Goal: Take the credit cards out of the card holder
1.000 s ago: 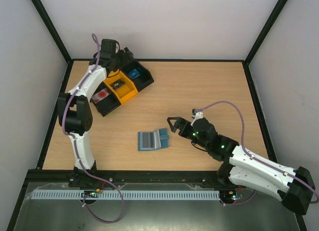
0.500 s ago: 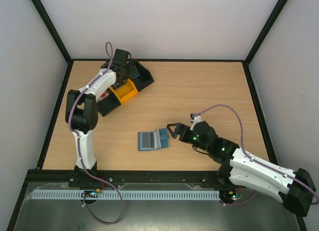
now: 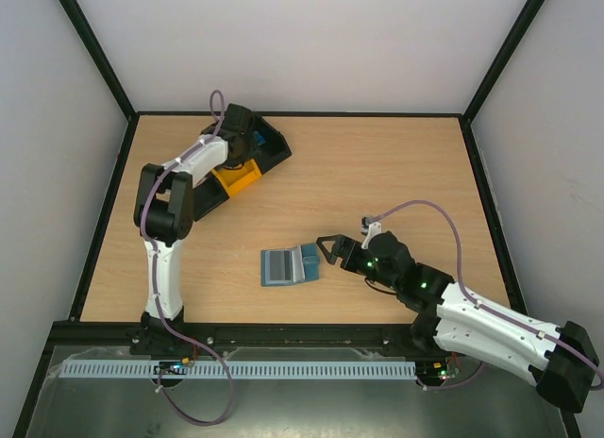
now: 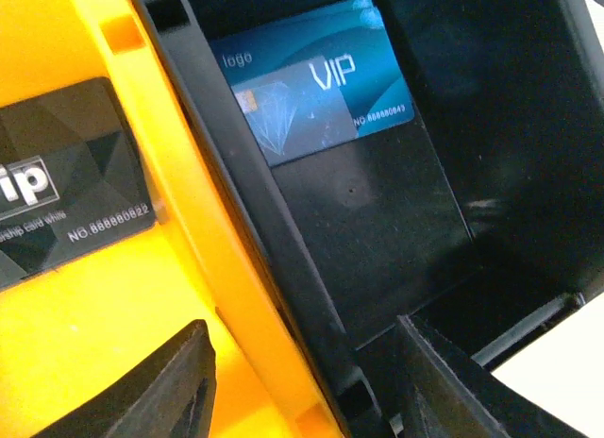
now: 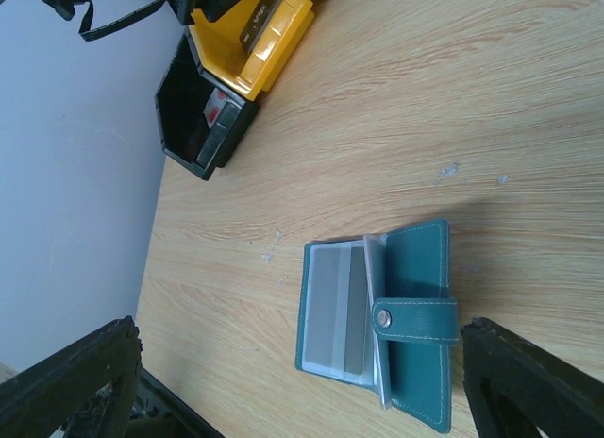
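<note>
The card holder (image 3: 290, 265) lies open on the table, grey-blue, with clear sleeves and a snap tab; the right wrist view shows it (image 5: 415, 344) with grey inserts in its sleeves. My right gripper (image 3: 328, 248) is open and empty, just right of the holder, its fingers (image 5: 75, 381) wide apart. My left gripper (image 3: 242, 138) is open and empty over the tray's right compartment, its fingertips (image 4: 165, 386) straddling the wall between the yellow and black compartments. A blue VIP credit card (image 4: 316, 79) lies in that black compartment and a black VIP card (image 4: 66, 188) in the yellow one.
The black-and-yellow three-compartment tray (image 3: 236, 180) stands at the back left; in the right wrist view (image 5: 193, 150) its end compartment holds a card with a red mark (image 5: 219, 106). A black frame rims the table.
My left gripper has come down toward the blue card's compartment. My right gripper has dropped slightly toward the holder's right edge.
</note>
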Controlling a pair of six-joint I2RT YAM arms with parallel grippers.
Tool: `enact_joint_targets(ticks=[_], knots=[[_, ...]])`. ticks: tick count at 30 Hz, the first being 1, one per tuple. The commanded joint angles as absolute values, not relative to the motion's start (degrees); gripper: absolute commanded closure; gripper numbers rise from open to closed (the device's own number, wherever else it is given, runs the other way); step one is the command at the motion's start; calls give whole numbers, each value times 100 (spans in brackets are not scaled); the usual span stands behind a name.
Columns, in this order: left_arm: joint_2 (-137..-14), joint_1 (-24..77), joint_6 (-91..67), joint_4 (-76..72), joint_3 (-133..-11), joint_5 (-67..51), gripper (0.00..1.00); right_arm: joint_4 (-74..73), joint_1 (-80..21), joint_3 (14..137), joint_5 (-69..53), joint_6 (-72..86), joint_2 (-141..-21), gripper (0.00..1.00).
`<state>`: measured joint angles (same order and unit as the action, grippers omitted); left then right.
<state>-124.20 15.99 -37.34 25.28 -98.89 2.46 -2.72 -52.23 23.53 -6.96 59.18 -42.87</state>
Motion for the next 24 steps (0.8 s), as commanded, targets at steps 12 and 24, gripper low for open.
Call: enact_joint_targets(ticks=[12,24], knots=[[-12135,2004,-3337,2429,-9367,-146,66,-284,-5225,2294,-628,5947,-4254,10],[-11826,2225,-3290,2227,-8931,-245,73,-398,-5221,2250,-510,5975,-4093,10]])
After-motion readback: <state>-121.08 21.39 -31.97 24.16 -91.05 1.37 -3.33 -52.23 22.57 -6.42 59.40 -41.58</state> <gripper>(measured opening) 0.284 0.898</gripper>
